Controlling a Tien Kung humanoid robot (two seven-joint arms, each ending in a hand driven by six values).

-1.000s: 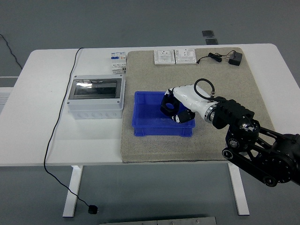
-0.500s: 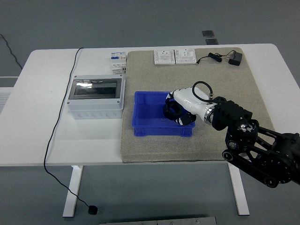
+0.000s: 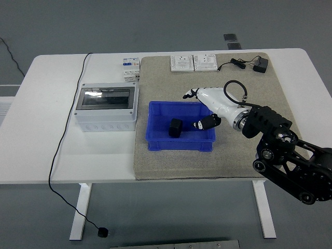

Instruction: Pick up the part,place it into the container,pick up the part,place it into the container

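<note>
Head view, single frame: the right hand [image 3: 203, 111] is hovering over the right end of the blue container [image 3: 155, 142], its fingers [image 3: 191, 94] spread and holding nothing, so the hand is released. One black part [image 3: 175, 127] is lying inside the container, near its middle, apart from the hand and resting on the bin floor. The container is sitting on the grey mat [image 3: 249, 93], just right of the grey enclosure box [image 3: 106, 107] with the clear lid. Further parts are waiting along the mat's far edge: two white socket plates [image 3: 193, 62] side by side, and a black adapter [image 3: 260, 65] with its short cable at the far right; a small white breaker [image 3: 130, 68] is standing just off the mat's left corner. The left hand is not showing. Judgement: the first placing appears complete and the second pick is coming up. To do it well, the hand is best lifted clear of the bin's wall before travelling, then carried toward the far edge and lowered squarely over one chosen part, fingers kept wide until they are straddling it, since the plates lie flat and close together and a skewed approach risks nudging the neighbour.
</note>
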